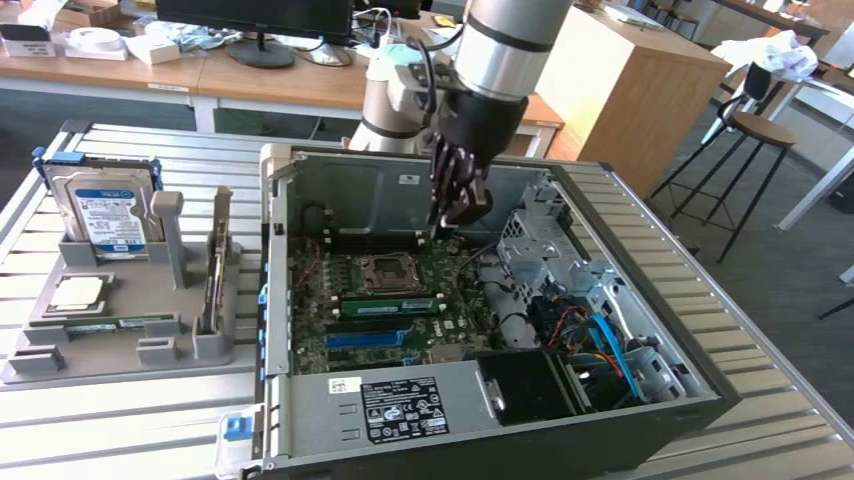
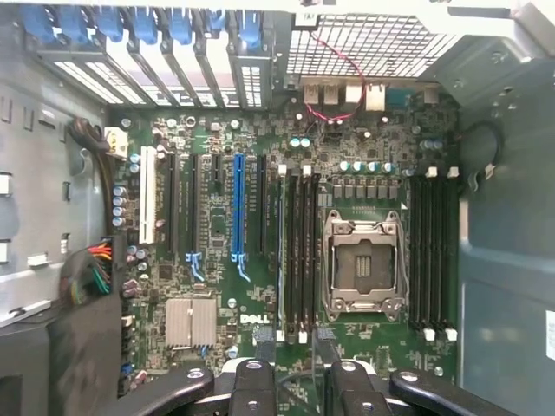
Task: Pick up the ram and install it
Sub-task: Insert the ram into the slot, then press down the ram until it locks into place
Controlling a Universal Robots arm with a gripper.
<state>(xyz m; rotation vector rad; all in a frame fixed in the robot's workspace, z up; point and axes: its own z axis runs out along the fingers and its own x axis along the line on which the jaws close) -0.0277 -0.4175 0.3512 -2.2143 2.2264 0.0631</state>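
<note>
Already the ram [image 1: 387, 304] stands seated in a memory slot just beside the open CPU socket [image 1: 387, 270], on the motherboard [image 1: 310, 346] inside the open computer case [image 1: 347, 195]. Above the board, near the case's back wall, hangs the gripper [image 1: 449, 230], its fingers [image 2: 263, 381] parted and holding nothing
</note>
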